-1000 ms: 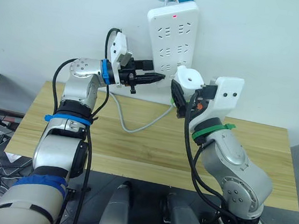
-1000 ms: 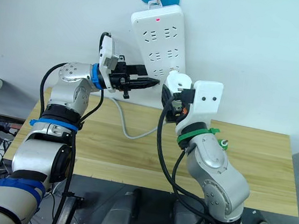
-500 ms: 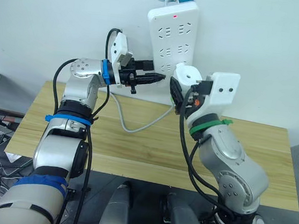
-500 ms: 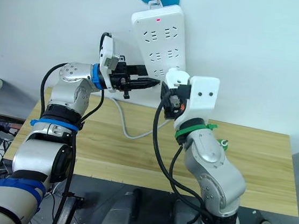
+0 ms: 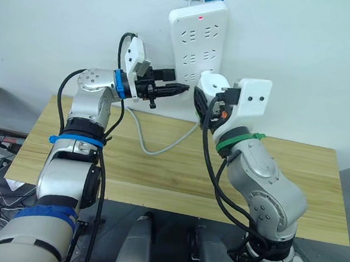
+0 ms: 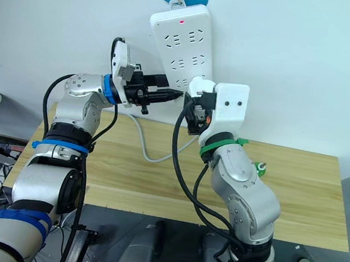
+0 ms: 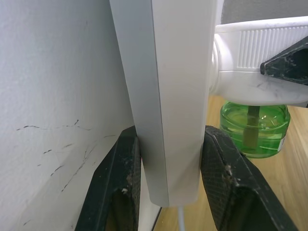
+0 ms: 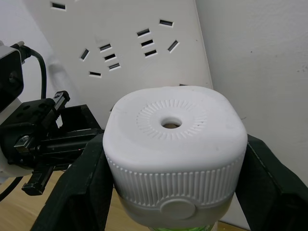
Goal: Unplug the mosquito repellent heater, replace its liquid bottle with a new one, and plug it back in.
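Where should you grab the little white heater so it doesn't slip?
Probably by its ribbed white sides: the right tool already clamps the mosquito repellent heater there, fingers on opposite flanks, leaving the vented top and the green liquid bottle underneath free.

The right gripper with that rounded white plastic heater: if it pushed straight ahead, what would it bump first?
Most likely the long white power strip on the wall: the right gripper carries the heater toward its slotted face. The remaining gap is hard to judge.
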Controlling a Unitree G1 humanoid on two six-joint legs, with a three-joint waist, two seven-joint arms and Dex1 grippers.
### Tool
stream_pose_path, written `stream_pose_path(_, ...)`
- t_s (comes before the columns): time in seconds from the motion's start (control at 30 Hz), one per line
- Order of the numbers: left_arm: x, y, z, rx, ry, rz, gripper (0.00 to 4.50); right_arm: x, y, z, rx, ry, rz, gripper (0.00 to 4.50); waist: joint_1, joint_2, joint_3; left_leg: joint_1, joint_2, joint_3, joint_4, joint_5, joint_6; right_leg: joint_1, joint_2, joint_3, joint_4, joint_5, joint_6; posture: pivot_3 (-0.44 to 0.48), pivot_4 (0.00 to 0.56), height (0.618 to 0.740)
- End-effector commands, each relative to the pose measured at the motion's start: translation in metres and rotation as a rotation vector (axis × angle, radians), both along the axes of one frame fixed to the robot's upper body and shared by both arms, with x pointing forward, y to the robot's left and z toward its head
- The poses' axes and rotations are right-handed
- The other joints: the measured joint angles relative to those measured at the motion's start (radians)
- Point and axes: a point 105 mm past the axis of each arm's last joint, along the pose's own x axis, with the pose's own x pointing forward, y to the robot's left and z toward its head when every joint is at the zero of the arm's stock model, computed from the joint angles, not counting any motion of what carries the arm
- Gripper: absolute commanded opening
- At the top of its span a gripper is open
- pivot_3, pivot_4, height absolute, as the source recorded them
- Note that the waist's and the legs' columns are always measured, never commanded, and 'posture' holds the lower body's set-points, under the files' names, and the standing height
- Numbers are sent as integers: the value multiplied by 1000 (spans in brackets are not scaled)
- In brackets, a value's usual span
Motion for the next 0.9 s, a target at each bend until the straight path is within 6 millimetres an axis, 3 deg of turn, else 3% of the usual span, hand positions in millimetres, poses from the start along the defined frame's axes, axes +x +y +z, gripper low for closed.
stream_pose_path(0.03,-18,-20,8,45,-88,-140,1393,4,-1,13,20,-33,-14,3019,0,0,0,0,0,0,0,0,0,0,0,0,0,0,0,9,310,740)
stream_pose_path(0.53,-36,-28,-1,77,-74,-270,1393,7,0,16,26,-2,38,3019,-7,0,0,0,1,0,0,1,-2,-1,0,0,2,0,0,7,312,740)
stream_pose_path(0.9,-33,-29,0,83,-78,-248,1393,6,0,16,12,-6,42,3019,-7,0,0,0,1,0,0,1,-2,-1,0,-1,2,0,0,11,313,740)
